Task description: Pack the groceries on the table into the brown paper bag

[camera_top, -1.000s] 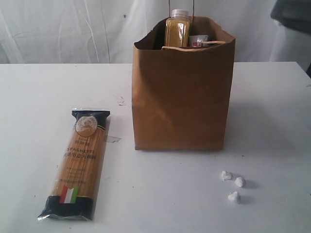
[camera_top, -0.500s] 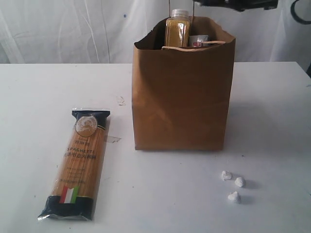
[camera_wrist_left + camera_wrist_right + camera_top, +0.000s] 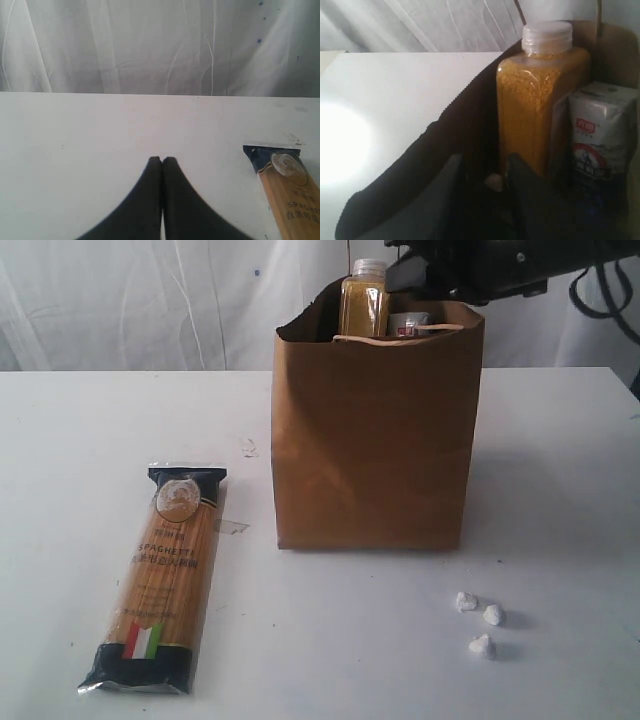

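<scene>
as right gripper [image 3: 487,196] hangs over brown paper bag [image 3: 370,440] — jaws slightly apart

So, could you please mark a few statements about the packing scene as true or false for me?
1. The spaghetti packet lies flat on the table, outside the brown paper bag. True.
2. The yellow-grain bottle stands on the table beside the bag. False: it stands inside the bag, with its white cap above the rim.
3. The left gripper is shut with nothing between its fingers. True.
4. The bag has tipped onto its side. False: it stands upright.
5. The right gripper is down at the spaghetti packet. False: it is at the bag's open top, next to the bottle.
</scene>
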Controlling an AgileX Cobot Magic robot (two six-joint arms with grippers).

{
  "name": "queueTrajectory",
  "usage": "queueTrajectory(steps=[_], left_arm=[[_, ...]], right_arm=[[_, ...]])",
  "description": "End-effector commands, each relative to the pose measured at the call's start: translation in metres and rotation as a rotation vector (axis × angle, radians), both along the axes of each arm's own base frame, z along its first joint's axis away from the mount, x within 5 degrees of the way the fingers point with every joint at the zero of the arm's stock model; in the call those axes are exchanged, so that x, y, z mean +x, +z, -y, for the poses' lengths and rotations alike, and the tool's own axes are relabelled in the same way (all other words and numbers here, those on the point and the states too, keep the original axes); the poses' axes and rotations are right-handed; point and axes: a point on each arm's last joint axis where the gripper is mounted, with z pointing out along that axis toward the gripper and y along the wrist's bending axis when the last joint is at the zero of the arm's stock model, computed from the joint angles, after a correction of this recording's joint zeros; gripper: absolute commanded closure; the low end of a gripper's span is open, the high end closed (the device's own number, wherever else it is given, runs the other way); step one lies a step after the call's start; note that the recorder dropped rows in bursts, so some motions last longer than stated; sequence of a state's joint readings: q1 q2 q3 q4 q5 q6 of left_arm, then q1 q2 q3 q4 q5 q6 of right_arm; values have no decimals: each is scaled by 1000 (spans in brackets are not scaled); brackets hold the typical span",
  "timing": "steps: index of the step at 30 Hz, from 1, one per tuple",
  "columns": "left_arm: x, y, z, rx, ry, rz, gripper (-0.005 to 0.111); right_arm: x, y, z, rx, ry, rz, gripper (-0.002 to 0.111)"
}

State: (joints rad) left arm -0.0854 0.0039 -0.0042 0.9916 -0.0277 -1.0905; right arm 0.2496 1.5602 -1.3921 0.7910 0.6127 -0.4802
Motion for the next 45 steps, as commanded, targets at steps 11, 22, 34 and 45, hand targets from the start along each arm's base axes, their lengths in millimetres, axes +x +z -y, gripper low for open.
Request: queueTrajectory(steps=[11,22,34,45], left_arm=[[0,-1,1,10,-10,3,106],[0,-1,1,10,-10,3,106],[0,-1,1,10,-10,3,106],[0,-1,1,10,-10,3,106]], right_arm=[[-100,70,68,-604,-145,283,103],[-133,-43,85,-660,-202,-115,108],[-147,-107,72,-480,-132,-220,108],[-130,-142,51,-472,102,-304,108]])
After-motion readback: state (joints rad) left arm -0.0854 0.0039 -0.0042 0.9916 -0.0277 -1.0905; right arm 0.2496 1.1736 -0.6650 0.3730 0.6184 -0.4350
